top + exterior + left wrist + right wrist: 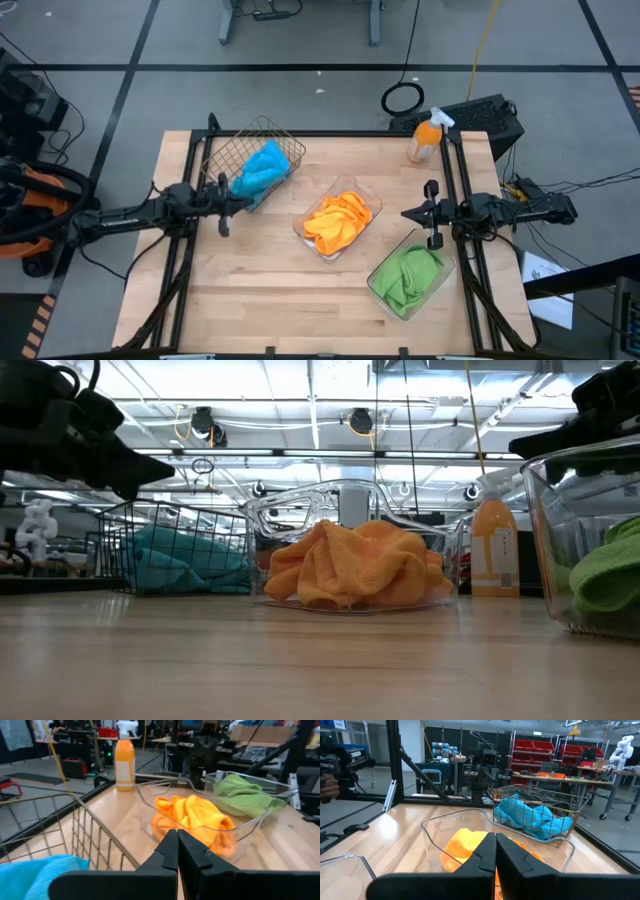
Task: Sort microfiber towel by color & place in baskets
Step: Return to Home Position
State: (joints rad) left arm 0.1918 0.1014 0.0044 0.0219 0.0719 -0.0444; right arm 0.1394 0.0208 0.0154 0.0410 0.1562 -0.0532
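Blue towels (262,168) lie in the dark wire basket (228,150) at the table's far left. Orange towels (338,222) fill the clear tray (368,196) in the middle. Green towels (407,276) sit in a second clear tray (446,262) at the near right. My left gripper (248,203) is shut and empty, level, beside the wire basket's near side. My right gripper (405,213) is shut and empty, level, between the orange and green trays. In the wrist views, the left gripper (177,851) and right gripper (495,850) show their fingers closed together.
An orange spray bottle (425,138) with a white nozzle stands at the table's far right corner. Black frame rails (462,180) run along the table's left and right sides. Bare wood (270,290) lies at the near left.
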